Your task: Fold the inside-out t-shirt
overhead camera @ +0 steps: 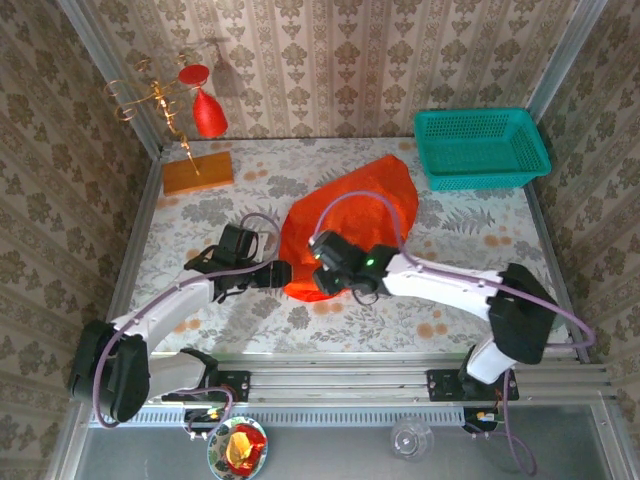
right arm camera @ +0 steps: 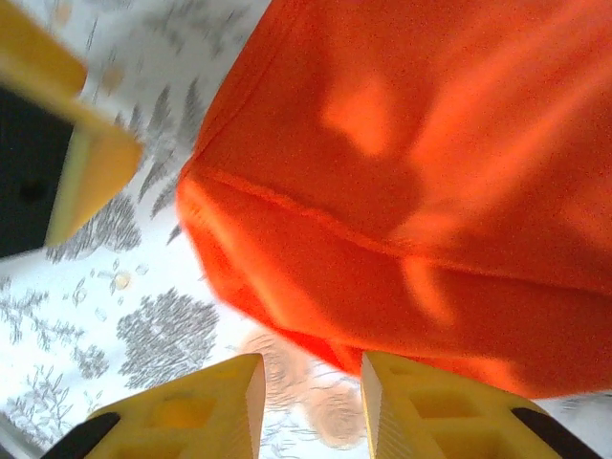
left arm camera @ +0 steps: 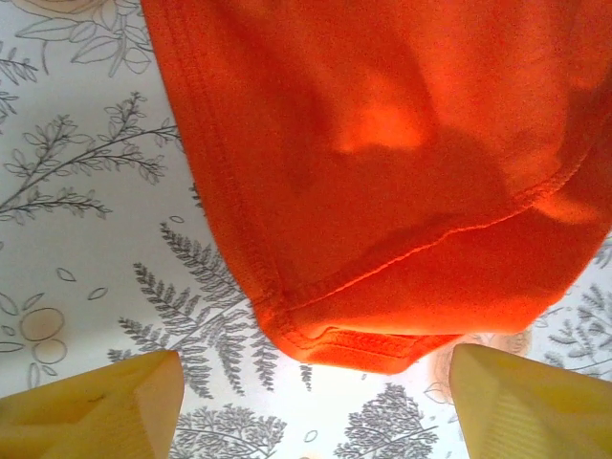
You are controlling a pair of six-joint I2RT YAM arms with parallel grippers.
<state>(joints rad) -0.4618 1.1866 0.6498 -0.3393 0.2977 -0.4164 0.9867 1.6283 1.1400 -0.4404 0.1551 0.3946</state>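
The left gripper (left arm camera: 316,361), fingers spread wide and holding nothing, hovers at the near left corner of the inside-out t-shirt (overhead camera: 350,220). The shirt lies mostly flat on the table, with the teal basket (overhead camera: 480,148) just off its far right, and the right gripper (right arm camera: 308,368) sits at its near edge with a narrow gap and no cloth in it. A fold seems about to start, which calls for both grippers to pinch the near hem and carry it over. The sleeves and collar are hidden, and the layers at that corner are hard to count.
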